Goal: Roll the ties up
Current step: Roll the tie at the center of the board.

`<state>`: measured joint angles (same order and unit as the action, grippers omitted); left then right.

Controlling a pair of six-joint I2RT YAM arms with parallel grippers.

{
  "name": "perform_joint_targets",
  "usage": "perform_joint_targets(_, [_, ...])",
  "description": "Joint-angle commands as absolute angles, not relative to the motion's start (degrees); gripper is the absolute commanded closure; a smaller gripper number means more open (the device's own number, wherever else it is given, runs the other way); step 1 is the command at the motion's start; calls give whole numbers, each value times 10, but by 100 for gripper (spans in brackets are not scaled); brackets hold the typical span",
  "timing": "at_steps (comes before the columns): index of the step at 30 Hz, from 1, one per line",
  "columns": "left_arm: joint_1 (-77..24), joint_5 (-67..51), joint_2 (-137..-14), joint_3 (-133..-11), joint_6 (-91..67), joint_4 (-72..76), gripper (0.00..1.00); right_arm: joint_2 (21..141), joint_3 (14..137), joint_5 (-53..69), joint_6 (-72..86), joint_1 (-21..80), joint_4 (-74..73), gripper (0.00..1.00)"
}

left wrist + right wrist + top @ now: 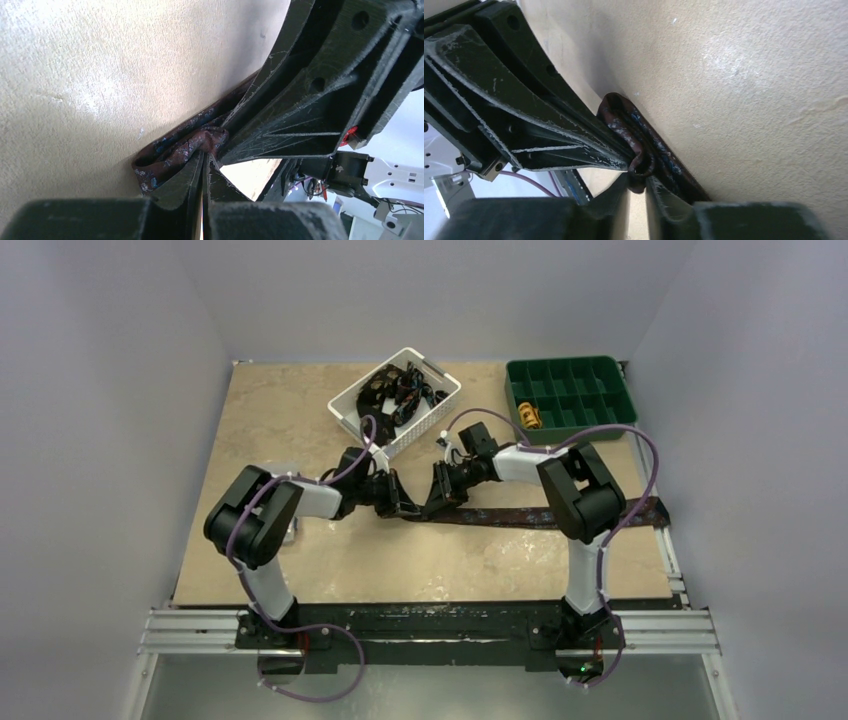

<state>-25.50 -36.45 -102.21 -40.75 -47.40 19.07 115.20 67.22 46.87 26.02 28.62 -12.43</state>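
The left fingers [202,172], pressed together, pinch the bunched, folded end of a dark patterned tie [520,517] at the beige surface [290,420], near its middle. Behind them a white basket [428,428] holds a tangle of what look like more ties [400,390]. Tip to tip with the left pair, the right fingers [433,506] stand narrow on either side of the same fold; whether they press the fabric cannot be told. From the fold the tie runs flat along the surface to the right, passing under the right arm [575,490] and ending near the surface's right edge. At the back right corner sits a green compartment tray [565,364], with one small yellow-and-dark item [528,417] in a compartment on its left side.
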Motion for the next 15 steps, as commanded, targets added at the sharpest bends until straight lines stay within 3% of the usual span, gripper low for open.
perform_joint_targets(1, [-249, -376, -998, -415, -453, 197, 100, 1169, 692, 447, 222, 288, -139, 93])
perform_joint_targets(2, [-246, -377, -984, -413, -448, 191, 100, 1173, 693, 442, 209, 288, -148, 100])
perform_joint_targets(3, [-243, -375, -969, -410, -443, 185, 100, 1179, 696, 436, 198, 288, -156, 100])
perform_joint_targets(9, [-217, -371, -858, -403, -366, 121, 72, 1198, 702, 418, 153, 286, -177, 100])
perform_joint_targets(15, [-243, -375, -750, -437, -96, -44, 51, 1194, 708, 426, 132, 286, -190, 100])
